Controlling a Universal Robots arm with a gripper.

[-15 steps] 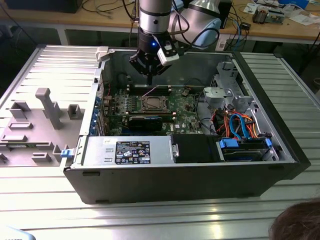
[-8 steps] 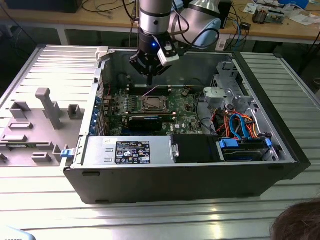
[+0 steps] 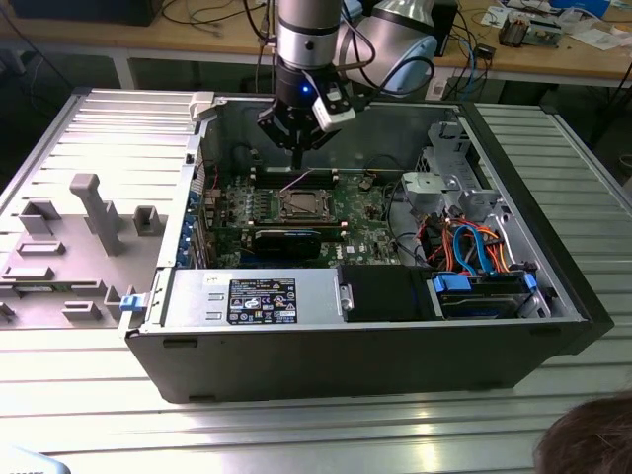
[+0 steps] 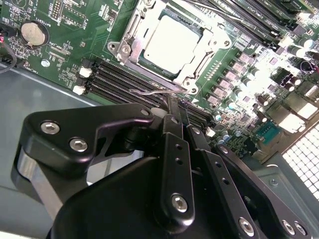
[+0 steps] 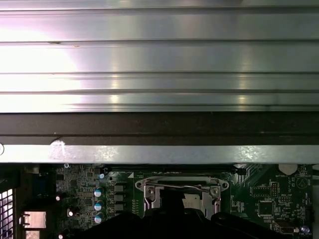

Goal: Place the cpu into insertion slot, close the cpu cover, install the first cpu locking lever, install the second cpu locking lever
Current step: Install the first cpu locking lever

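- Tool (image 3: 296,138): black, on the arm's silver wrist, hanging inside the open computer case (image 3: 553,296) above the far edge of the motherboard (image 3: 360,202). In the second wrist view its fingers (image 4: 174,119) lie together with no gap, nothing held between them, and the tips sit just above a thin metal locking lever (image 4: 152,90).
- Locking lever: a slim wire rod running along the socket's near side in the second wrist view, close beside the memory slots (image 4: 119,82).
- Cpu (image 4: 172,42): dull silver square, seated flat in the socket — visible through the frame's square opening. In the exterior view it lies near the middle of the board (image 3: 301,204).
- Cpu cover (image 4: 130,46): thin silver frame, lying down flat around the cpu, its edges framing the chip on all sides.
- Motherboard: green, flat on the case floor; a round coin cell (image 4: 34,33) sits toward one corner, rows of capacitors (image 4: 234,94) on the other side of the socket.
- Long black expansion card (image 3: 286,240): standing across the board, between the socket and the case's near wall.
- Drive bay with blue and orange cables (image 3: 474,252): at the case's end on the exterior view's right.
- Surface (image 3: 296,434): ribbed aluminium — it carries the case, and a grey side panel (image 3: 79,227) lies on it at the exterior view's left.
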